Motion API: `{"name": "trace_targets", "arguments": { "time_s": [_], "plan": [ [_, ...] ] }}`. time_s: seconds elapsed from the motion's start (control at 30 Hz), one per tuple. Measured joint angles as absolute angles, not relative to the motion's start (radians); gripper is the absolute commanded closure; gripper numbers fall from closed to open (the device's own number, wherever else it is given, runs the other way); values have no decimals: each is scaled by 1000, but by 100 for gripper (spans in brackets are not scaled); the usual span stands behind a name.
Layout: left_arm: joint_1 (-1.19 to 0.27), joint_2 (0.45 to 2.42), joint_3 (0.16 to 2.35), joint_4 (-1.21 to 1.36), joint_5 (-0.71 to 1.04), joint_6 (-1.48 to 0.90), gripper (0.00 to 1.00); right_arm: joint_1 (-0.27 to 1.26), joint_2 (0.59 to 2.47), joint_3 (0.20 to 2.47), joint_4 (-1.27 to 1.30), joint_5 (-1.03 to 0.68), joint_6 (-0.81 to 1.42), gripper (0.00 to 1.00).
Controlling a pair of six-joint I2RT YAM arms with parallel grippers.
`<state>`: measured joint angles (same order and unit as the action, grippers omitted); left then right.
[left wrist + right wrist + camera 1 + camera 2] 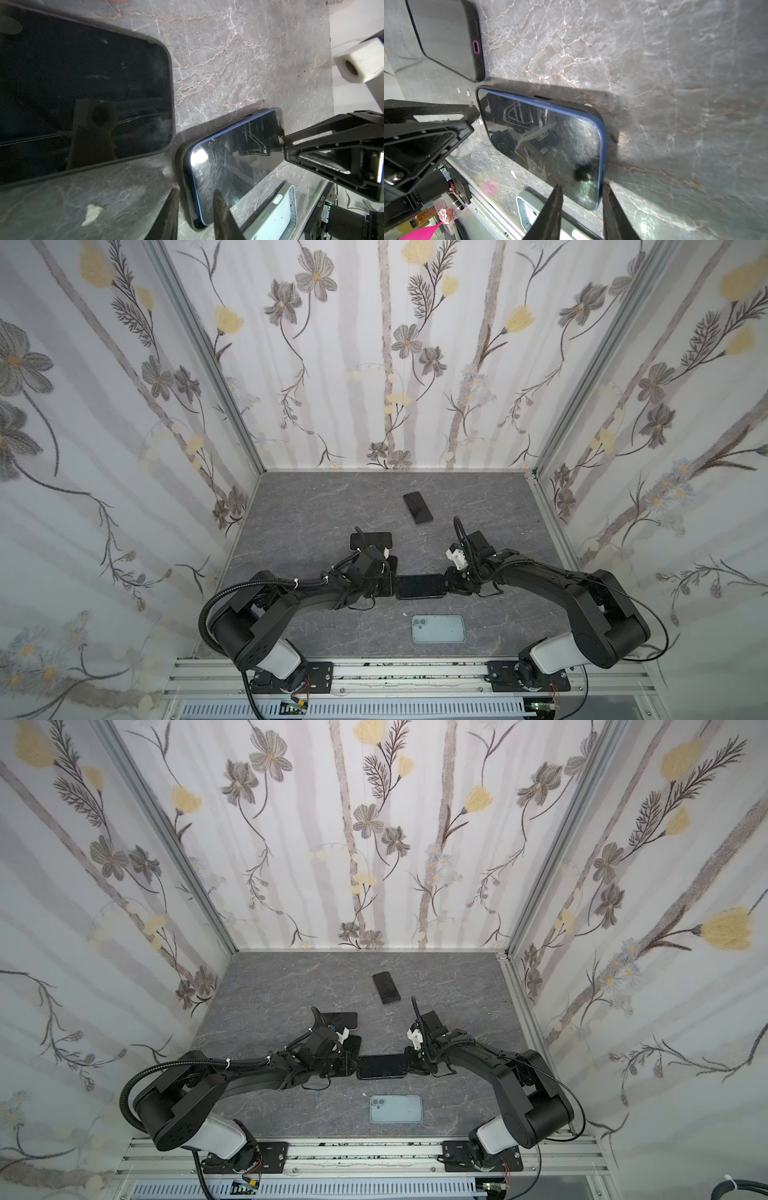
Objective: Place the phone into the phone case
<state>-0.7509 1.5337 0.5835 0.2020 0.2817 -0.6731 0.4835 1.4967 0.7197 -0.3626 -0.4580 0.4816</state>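
A dark-screened phone [419, 586] [381, 1066] with a blue rim lies flat at the middle of the grey table, between both grippers. It rests in a black phone case [179, 166] [571, 104], and the blue rim [602, 145] stands proud of the case wall along one side. My left gripper [392, 585] [195, 199] is at the phone's left end, tips apart: one over the screen [228, 162], one beside the case. My right gripper [446, 585] [581, 191] is at the right end, slightly open, one tip against the blue rim and one over the screen [546, 141].
A pale blue case [438, 628] [274, 216] [527, 205] lies just in front of the phone. Another dark phone [417, 508] lies further back. A black cased device [371, 540] [83, 93] sits by my left wrist. Flowered walls [124, 448] enclose three sides.
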Motion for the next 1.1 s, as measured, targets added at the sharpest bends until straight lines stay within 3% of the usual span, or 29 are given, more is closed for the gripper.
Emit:
{"name": "trace_targets", "arguments": {
  "time_s": [0.47, 0.6, 0.8, 1.1],
  "plan": [
    [-762, 1584, 579, 250, 283, -684, 77, 505, 1515, 728, -364, -453, 497, 80],
    [-767, 1580, 576, 251, 274, -685, 77, 507, 1517, 729, -367, -448, 497, 78],
    [-775, 1527, 557, 221, 261, -688, 75, 511, 1506, 764, -392, -434, 496, 66],
    [-772, 1497, 593, 172, 185, -672, 73, 488, 1486, 842, -441, -356, 473, 68]
  ]
}}
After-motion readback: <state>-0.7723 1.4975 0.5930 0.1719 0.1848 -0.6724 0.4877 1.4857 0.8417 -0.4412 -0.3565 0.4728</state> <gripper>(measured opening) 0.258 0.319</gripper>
